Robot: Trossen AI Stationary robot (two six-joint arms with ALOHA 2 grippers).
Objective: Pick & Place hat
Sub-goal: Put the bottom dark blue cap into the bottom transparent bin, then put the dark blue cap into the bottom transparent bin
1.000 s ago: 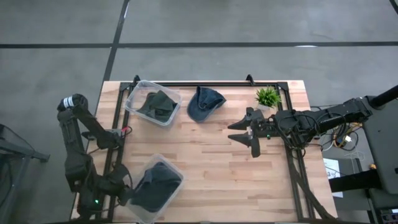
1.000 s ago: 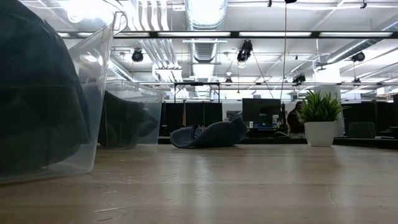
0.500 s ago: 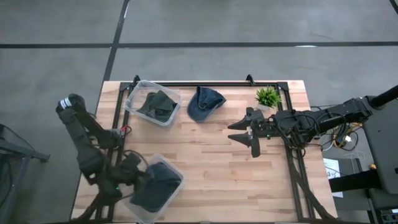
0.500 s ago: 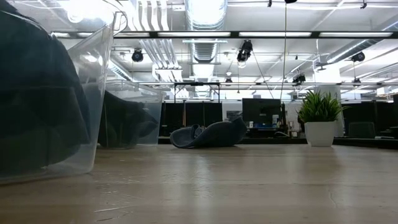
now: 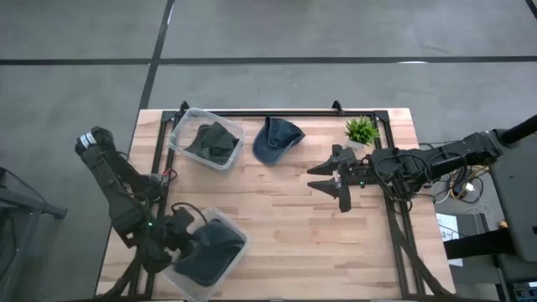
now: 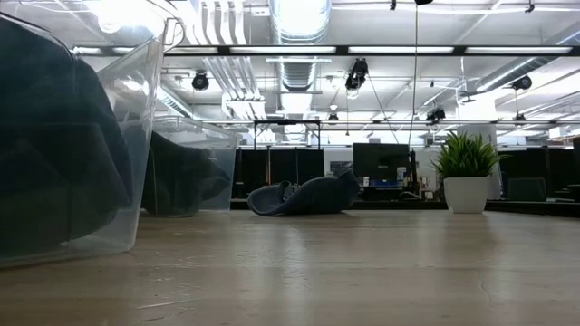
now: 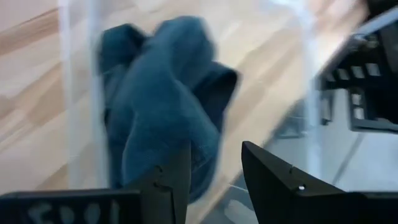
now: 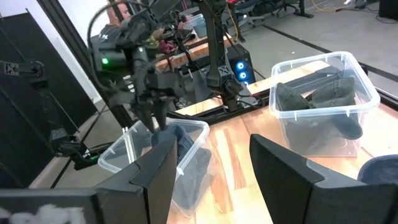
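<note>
A blue denim hat (image 5: 277, 138) lies crumpled on the table near the far edge and shows in the low view (image 6: 304, 196). A second dark blue hat (image 5: 210, 252) sits bunched inside the near clear bin (image 5: 232, 221). My left gripper (image 5: 185, 233) hovers open over that bin's left side, and its fingers (image 7: 214, 155) point down at the hat (image 7: 161, 106) without touching it. My right gripper (image 5: 310, 178) waits open above the table's right half, pointing left (image 8: 214, 162).
A far clear bin (image 5: 186, 117) holds a dark green hat (image 5: 210, 141). A small potted plant (image 5: 361, 130) stands at the far right. Bare wood lies between the two bins and the right gripper. In the low view the near bin (image 6: 136, 136) fills the left side.
My left arm has swung from the table's near-left corner toward the near bin; its gripper now hangs over the bin's left side. The hats and the bins have stayed in place.
</note>
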